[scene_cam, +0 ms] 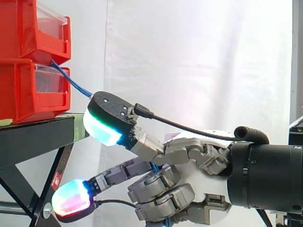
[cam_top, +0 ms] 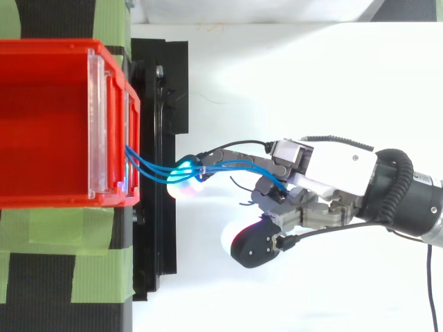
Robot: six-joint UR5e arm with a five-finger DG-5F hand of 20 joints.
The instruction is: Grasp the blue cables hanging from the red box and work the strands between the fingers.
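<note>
Top view: blue cables (cam_top: 154,168) run from the red bin's (cam_top: 48,45) front toward 3 o'clock, lying over one extended finger and caught among the hand's (cam_top: 332,173) curled fingers (cam_top: 266,190).

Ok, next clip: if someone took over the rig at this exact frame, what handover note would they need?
Robot hand: shut on the blue cables; its lower fingers are curled and one finger is stretched toward the bins.
Cables: they leave the lower red box on the black stand, cross the outstretched fingertip and run in between the curled fingers.
Done: the cables are grasped.
Left: work the strands between the fingers.
</note>
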